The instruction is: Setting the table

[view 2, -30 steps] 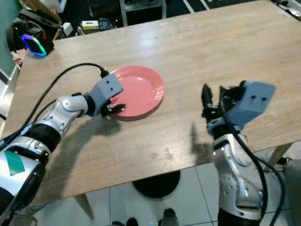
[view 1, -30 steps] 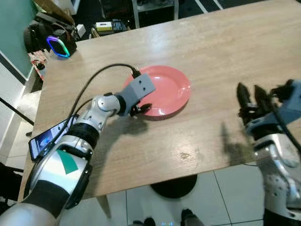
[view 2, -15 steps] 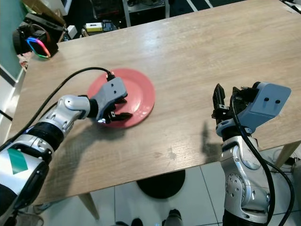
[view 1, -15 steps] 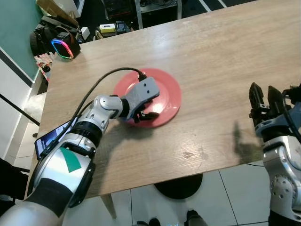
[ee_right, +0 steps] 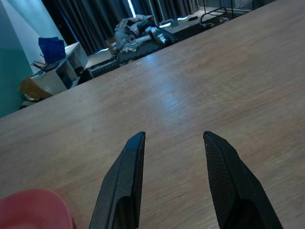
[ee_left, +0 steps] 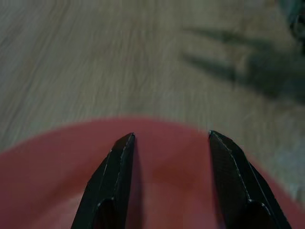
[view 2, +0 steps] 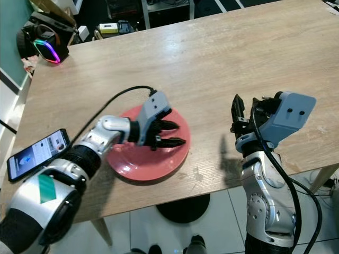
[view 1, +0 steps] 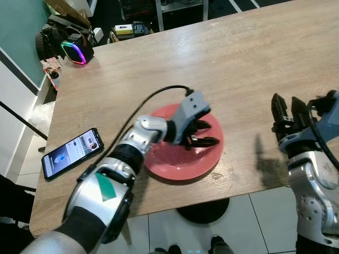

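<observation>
Left gripper reaches over red plate, fingers spread apart.

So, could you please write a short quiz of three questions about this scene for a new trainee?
1. True or false: the left gripper is over the red plate, fingers open.
2. What lies on the table to the robot's left of the plate? A) a fork B) a phone C) a cup
3. Fill in: the right gripper holds ____.

Key: 1 true; 2 B; 3 nothing, it is open, raised near the table's front edge.
</observation>
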### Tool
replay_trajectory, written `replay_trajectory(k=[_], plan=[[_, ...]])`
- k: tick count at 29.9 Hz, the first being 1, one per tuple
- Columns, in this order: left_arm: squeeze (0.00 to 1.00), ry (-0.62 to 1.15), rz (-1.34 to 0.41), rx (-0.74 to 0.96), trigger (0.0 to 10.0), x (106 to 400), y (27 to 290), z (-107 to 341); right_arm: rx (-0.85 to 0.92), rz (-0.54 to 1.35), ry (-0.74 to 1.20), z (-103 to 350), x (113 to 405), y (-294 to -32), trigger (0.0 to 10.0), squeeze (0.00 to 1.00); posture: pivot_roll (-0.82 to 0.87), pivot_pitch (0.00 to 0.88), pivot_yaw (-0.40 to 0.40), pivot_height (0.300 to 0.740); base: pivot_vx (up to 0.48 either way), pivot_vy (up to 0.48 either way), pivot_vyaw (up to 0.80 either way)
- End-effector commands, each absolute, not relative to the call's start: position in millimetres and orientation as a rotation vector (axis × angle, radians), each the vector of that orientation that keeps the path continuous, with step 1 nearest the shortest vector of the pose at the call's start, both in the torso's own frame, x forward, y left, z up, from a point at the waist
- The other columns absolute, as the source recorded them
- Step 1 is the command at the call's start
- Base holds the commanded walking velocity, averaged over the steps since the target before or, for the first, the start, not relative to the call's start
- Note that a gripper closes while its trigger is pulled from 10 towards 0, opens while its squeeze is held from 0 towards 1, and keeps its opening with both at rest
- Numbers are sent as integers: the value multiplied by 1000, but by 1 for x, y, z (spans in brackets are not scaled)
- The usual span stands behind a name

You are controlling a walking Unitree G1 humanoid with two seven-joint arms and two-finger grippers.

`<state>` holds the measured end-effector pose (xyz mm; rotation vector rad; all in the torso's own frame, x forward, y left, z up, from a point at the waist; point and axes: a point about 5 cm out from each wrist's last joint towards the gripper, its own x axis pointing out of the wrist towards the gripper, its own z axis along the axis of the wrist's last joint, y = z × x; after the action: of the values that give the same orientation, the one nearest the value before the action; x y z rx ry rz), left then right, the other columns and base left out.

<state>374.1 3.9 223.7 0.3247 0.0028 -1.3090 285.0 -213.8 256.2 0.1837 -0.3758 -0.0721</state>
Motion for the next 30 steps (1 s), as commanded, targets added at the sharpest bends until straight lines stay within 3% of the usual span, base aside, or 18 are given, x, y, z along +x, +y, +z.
replay_trajectory(k=[1, 7, 9, 16, 22, 23, 30], plan=[[0, 8, -1331, 263, 10000, 372, 3, 222, 195, -68, -367, 253, 285, -211, 10000, 0, -221, 198, 247, 740, 0, 0, 0], [0, -63, -1354, 195, 10000, 371, -4, 237, 201, -60, -365, 251, 287, -208, 10000, 0, -218, 193, 245, 740, 0, 0, 0], [0, -214, -1378, 130, 10000, 371, 1, 275, 209, -53, -360, 248, 288, -205, 10000, 0, -210, 188, 244, 740, 0, 0, 0], [0, -405, -1316, 160, 10000, 367, 17, 319, 228, -43, -356, 243, 290, -199, 10000, 0, -184, 171, 246, 740, 0, 0, 0], [0, -492, -1156, 244, 10000, 363, 40, 324, 259, -22, -356, 239, 295, -187, 10000, 0, -158, 148, 241, 740, 0, 0, 0], [0, -504, -1034, 219, 10000, 366, 48, 322, 265, -10, -358, 238, 297, -183, 10000, 0, -151, 138, 239, 740, 0, 0, 0], [0, -452, -694, 69, 10000, 381, 71, 328, 269, 0, -365, 238, 300, -180, 10000, 0, -153, 132, 236, 740, 0, 0, 0]])
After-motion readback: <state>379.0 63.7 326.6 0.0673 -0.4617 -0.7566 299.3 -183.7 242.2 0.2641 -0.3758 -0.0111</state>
